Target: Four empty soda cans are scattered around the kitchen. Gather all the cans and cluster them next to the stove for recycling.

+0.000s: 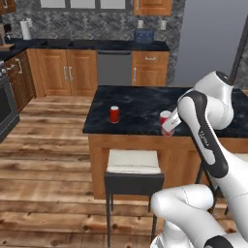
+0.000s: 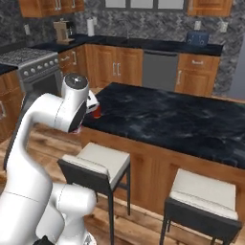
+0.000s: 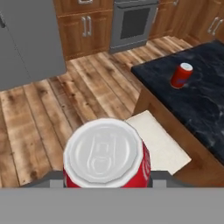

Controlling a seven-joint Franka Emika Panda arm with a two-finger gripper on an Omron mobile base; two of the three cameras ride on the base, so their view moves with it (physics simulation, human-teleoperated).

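Gripping a red-and-white soda can with a silver top point(image 3: 105, 155), the pincer point(image 3: 106, 180) has its jaws closed against the can's two sides at the bottom centre of the hand view, the lid facing the camera. In the left base view the same can point(image 1: 166, 122) sits right of centre, half hidden behind the white arm, over the near edge of the black marbled island worktop point(image 1: 140, 109); whether it is resting on the surface or lifted clear, I cannot tell. A second, plain red soda can with a silver top point(image 1: 114, 114) stands upright on that worktop, left of the held one and well apart from it; the hand view shows it at upper right point(image 3: 181, 75). The silver stainless gas stove with front knobs point(image 2: 29, 64) is at upper left of the right base view, against the far cabinets. A dark-framed stool with a pale cushion point(image 1: 133, 167) stands in front of the island, below the cans.
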